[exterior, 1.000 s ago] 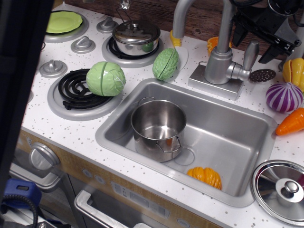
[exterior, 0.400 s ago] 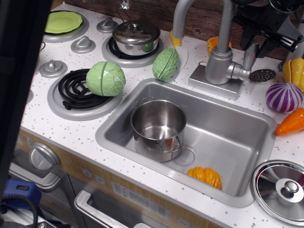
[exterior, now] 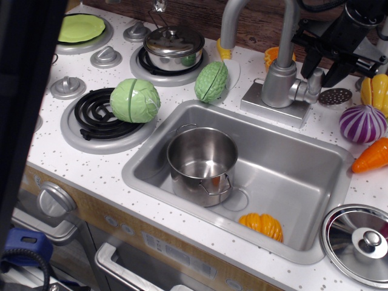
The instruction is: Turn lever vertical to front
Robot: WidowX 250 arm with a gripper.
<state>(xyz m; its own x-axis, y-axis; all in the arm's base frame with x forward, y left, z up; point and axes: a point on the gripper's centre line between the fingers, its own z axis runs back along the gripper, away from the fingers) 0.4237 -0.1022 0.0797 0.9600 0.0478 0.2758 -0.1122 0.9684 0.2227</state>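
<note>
The lever point(exterior: 313, 85) is a short silver-grey handle on the right side of the faucet's cylindrical body point(exterior: 279, 85), tipped partway toward the front. It shows up to its rounded tip, between the gripper's fingers. My black gripper point(exterior: 319, 79) has come down from the upper right. Its fingers point(exterior: 310, 62) are spread and stand on either side of the lever's top. I cannot see whether a finger touches the lever.
The curved spout point(exterior: 229, 21) rises left of the faucet body. The sink point(exterior: 145, 159) holds a steel pot point(exterior: 202, 159) and an orange pumpkin point(exterior: 262, 225). A purple onion point(exterior: 362, 123), a carrot point(exterior: 371, 156), a strainer point(exterior: 334, 96) and a lid point(exterior: 361, 242) lie at the right.
The gripper has moved down and left from above the lever until its fingers straddle the lever's top. The lever's tip, still in view, is now lower and nearer the front.
</note>
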